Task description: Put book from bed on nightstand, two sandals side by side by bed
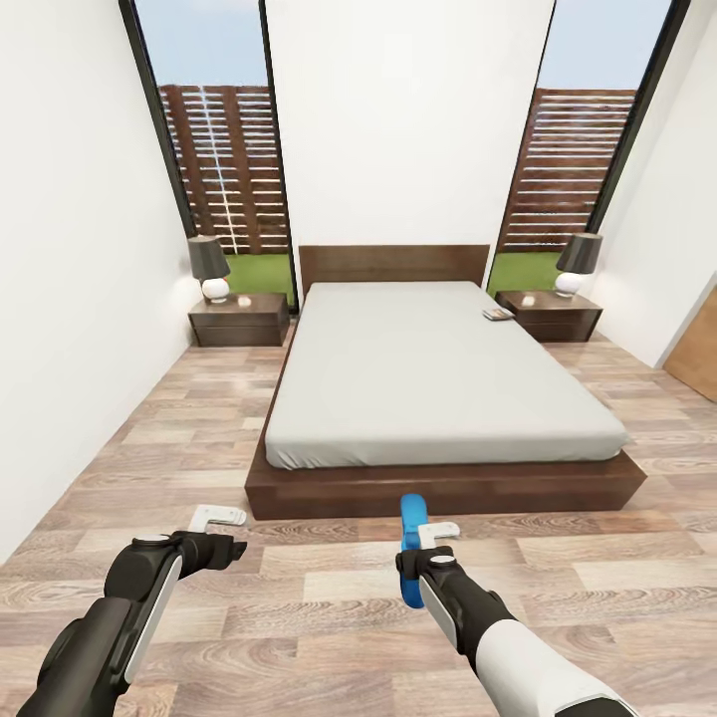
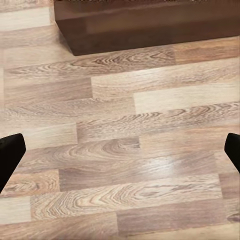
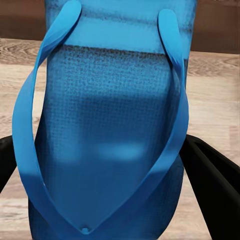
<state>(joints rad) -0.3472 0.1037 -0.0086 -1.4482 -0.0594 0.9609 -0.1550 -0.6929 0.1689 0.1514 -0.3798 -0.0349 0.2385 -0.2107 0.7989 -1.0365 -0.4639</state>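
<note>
My right gripper point(image 1: 424, 546) is shut on a bright blue sandal point(image 1: 410, 520), held upright above the wood floor just short of the bed's foot. In the right wrist view the sandal point(image 3: 115, 100) with its blue straps sits between the black fingers point(image 3: 212, 180). The left gripper point(image 1: 229, 534) hovers open over bare floor, its fingertips point(image 2: 10, 150) far apart with nothing between them. The bed point(image 1: 398, 398) stands ahead with a grey mattress. On the mattress's far right edge lies the book point(image 1: 498, 314), close to the right nightstand point(image 1: 551, 317). A second nightstand point(image 1: 239, 319) stands left of the headboard.
Each nightstand carries a lamp, one at left point(image 1: 209, 267) and one at right point(image 1: 578, 264). White walls close in on both sides, and a wooden door point(image 1: 697, 349) shows at the right. The bed frame's dark corner point(image 2: 145, 25) lies ahead of the left gripper.
</note>
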